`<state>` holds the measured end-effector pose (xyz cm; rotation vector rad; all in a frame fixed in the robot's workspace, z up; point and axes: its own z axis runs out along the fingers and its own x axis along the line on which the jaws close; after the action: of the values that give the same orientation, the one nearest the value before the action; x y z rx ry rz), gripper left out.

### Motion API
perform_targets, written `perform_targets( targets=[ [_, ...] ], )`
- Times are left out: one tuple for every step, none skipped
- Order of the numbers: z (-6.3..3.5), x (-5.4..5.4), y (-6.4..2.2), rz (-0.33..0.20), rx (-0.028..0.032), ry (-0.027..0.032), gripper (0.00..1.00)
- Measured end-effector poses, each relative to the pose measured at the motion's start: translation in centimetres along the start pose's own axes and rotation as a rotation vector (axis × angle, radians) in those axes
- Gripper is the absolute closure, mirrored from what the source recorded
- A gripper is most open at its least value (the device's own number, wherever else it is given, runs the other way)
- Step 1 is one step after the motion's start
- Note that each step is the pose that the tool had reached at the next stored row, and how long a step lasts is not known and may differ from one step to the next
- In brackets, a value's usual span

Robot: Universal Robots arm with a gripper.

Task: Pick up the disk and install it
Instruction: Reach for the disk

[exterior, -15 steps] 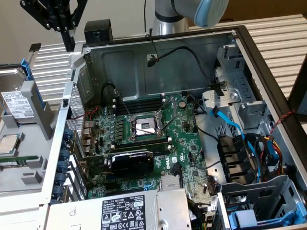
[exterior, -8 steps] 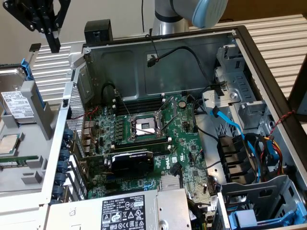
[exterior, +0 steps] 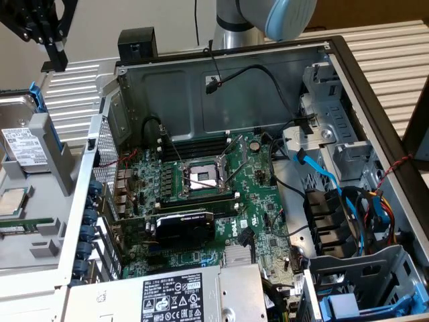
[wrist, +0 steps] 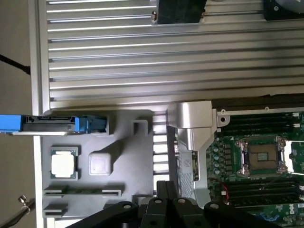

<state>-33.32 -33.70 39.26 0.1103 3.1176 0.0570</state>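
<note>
— Which step?
— Reaching. The tool [wrist: 165, 187], closed and empty, hangs near the grey tray [wrist: 128, 156]; the disk [wrist: 47, 124] stands in its edge slot.
— So a grasp needs it opened first.

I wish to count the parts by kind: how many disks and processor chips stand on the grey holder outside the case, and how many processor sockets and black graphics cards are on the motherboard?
disk: 1
processor chip: 1
processor socket: 1
graphics card: 1
Total: 4
</note>
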Motion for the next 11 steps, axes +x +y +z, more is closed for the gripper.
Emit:
perform_targets(
  targets=[
    [0.01,0.1,0.39,0.000,0.0000,-0.0001,0.89],
    [0.02,0.3,0.74,0.000,0.0000,0.0000,0.89],
    [0.02,0.4,1.08,0.000,0.0000,0.0000,0.89],
    [0.03,0.6,1.40,0.000,0.0000,0.0000,0.89],
    [0.04,0.9,1.69,0.000,-0.0001,-0.0002,0.89],
    [0.04,1.1,1.92,0.000,-0.0001,0.0000,0.89],
    [0.04,1.5,2.09,0.000,0.0000,-0.0001,0.89],
    [0.03,1.8,2.24,0.000,0.0000,0.0000,0.89],
    [0.03,2.2,2.35,0.000,0.0000,0.0000,0.89],
    [0.03,2.6,2.46,0.000,0.0000,-0.0001,0.89],
    [0.03,3.1,2.55,0.000,0.0000,-0.0001,0.89]
  ],
)
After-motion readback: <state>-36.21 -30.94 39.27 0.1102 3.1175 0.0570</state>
